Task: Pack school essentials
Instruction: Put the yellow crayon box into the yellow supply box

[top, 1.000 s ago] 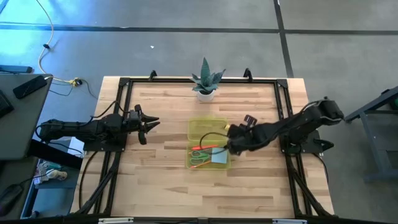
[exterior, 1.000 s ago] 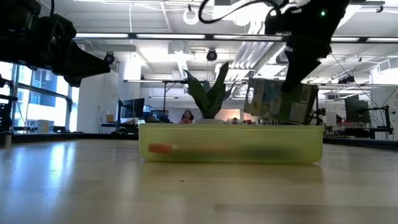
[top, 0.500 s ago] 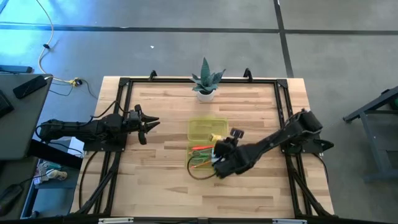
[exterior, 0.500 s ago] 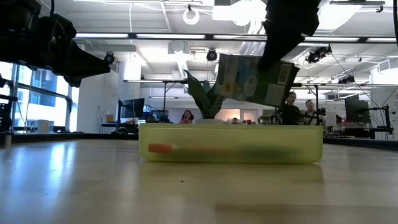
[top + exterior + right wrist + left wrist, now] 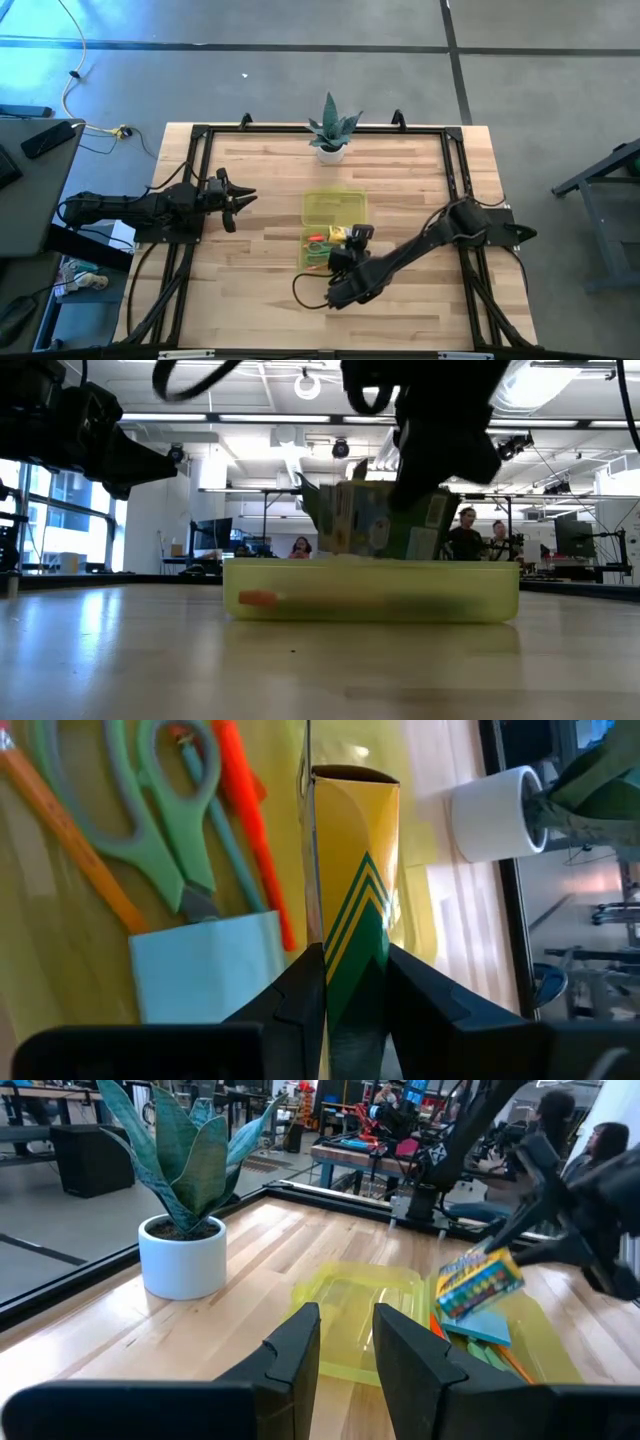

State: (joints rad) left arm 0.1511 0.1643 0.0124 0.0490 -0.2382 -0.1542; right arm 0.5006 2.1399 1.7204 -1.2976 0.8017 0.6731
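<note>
My right gripper (image 5: 355,960) hovers over the open yellow-green case (image 5: 370,600) at mid-table, shut on the green-yellow crayon box (image 5: 350,870). The box also shows in the left wrist view (image 5: 478,1280) and the low view (image 5: 385,525). Inside the case lie green-handled scissors (image 5: 160,830), an orange-red pen (image 5: 255,830), a pencil (image 5: 70,830) and the blue note pad (image 5: 210,965). The case's lid (image 5: 335,208) lies flat toward the far edge. My left gripper (image 5: 345,1340) waits open at the table's left, clear of everything. My right gripper pinches the crayon box between its two fingers (image 5: 305,985) at one end (image 5: 355,935), and the rest of the box reaches out ahead of them. The fingers come slanting down from above. The box is tilted over the case, above the note pad; the case wall hides its lower edge.
A spiky green plant in a white pot (image 5: 330,130) stands at the far edge, behind the case. A black frame (image 5: 200,135) runs along the table's sides. Bare wood (image 5: 260,290) lies near and left of the case. People sit in the room beyond (image 5: 470,525).
My right arm has swung from the case's right side toward the near edge, and its gripper now comes at the case from the near side. It carried the crayon box left across the case, first up and tilting, then down close over the contents. The left arm kept still.
</note>
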